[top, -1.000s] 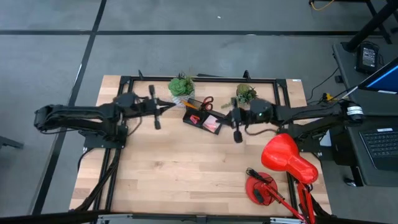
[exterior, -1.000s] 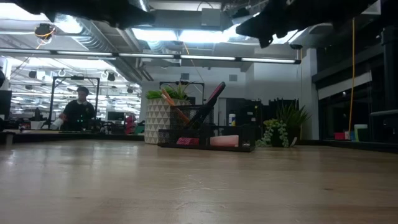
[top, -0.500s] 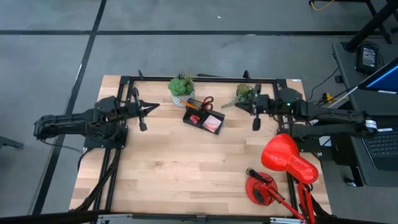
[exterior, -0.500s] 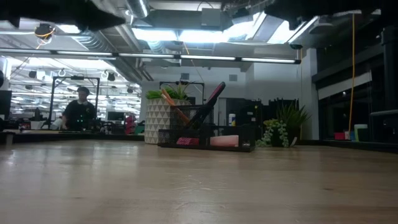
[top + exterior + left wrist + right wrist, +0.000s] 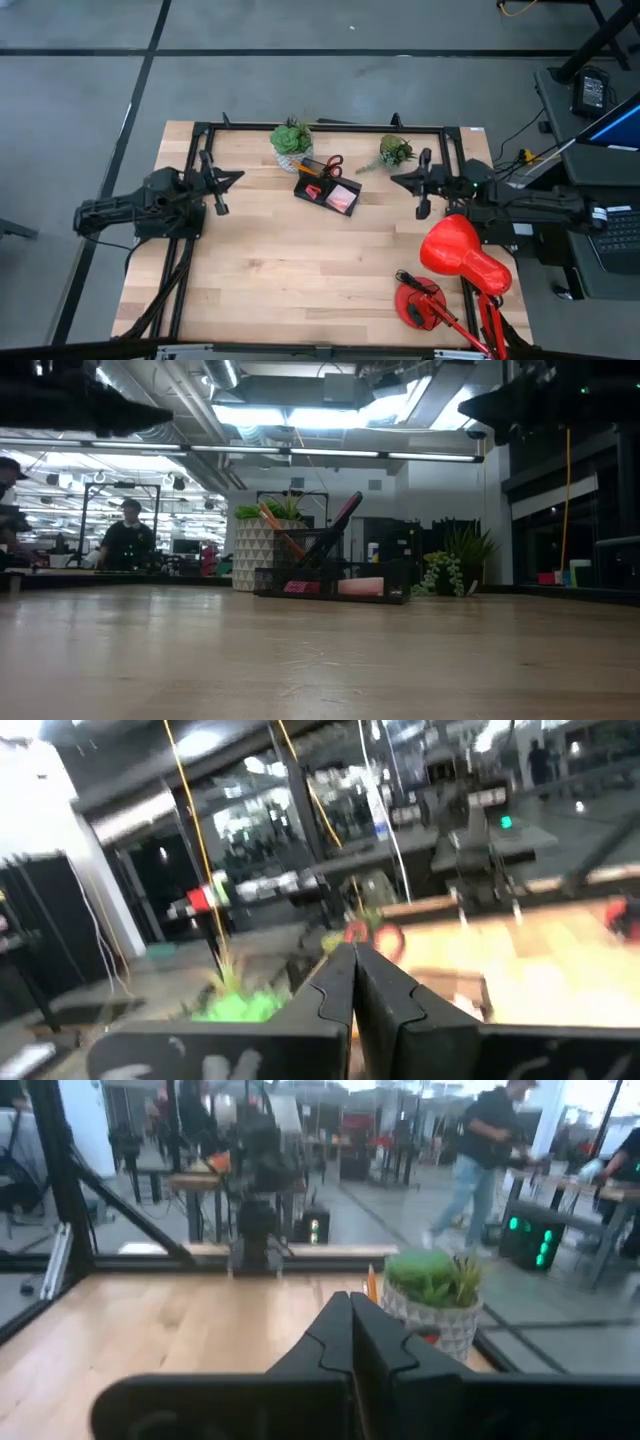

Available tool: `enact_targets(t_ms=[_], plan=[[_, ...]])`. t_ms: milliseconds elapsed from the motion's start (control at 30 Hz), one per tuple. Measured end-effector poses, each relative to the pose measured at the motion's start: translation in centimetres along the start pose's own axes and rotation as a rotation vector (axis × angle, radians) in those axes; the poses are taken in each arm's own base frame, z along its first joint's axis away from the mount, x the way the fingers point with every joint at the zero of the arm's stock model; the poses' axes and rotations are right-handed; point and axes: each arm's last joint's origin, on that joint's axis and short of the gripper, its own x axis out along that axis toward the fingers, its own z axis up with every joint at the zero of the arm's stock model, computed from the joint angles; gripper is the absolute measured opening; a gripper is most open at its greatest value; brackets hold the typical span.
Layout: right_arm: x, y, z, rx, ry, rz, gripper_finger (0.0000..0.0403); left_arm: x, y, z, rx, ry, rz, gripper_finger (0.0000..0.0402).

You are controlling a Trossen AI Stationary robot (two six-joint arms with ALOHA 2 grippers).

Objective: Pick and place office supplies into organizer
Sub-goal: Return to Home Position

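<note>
The black organizer (image 5: 326, 189) stands at the table's far middle. It holds orange pencils (image 5: 277, 527) and red-handled scissors (image 5: 331, 165) in its taller back part. A pink sticky-note pad (image 5: 343, 198) and a small red eraser (image 5: 312, 190) lie in its low tray. My left gripper (image 5: 236, 177) hangs shut to the organizer's left. My right gripper (image 5: 395, 180) hangs shut to its right. Both are well apart from the organizer. The wrist views show each pair of fingers closed together, the left gripper (image 5: 355, 955) and the right gripper (image 5: 350, 1300), with nothing between them.
A white-potted plant (image 5: 291, 140) stands just behind the organizer, and a smaller plant (image 5: 395, 151) sits to its right, near my right gripper. A red desk lamp (image 5: 460, 262) occupies the near right corner. People stand in the room beyond the table.
Both arms have drawn back from the organizer. The left gripper has moved toward the table's left edge and the right gripper toward the right edge. The organizer and its contents have stayed where they were.
</note>
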Motion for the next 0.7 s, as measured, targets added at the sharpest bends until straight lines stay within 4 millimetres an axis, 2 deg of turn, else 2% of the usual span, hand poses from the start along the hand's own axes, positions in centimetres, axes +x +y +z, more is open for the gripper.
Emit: enact_targets(t_ms=[200, 300, 367, 700], plan=[[-1.0, 0.3, -1.9, -0.021, 0.000, 0.045, 0.0000, 0.5, -0.8, -2.2, -0.022, 0.055, -0.027, 0.0002], [-1.4, 0.4, -2.1, -0.024, -0.018, 0.054, 0.0000, 0.7, -1.1, -3.1, -0.028, 0.010, -0.015, 0.0001], [-1.6, 0.4, -2.1, -0.026, -0.020, 0.056, 0.0000, 0.7, -1.3, -3.7, -0.031, 0.054, -0.032, 0.0002], [-2.8, 0.7, -2.5, -0.066, 0.019, 0.108, 0.0000, 0.7, -1.3, -4.5, -0.056, 0.126, -0.060, 0.0003]])
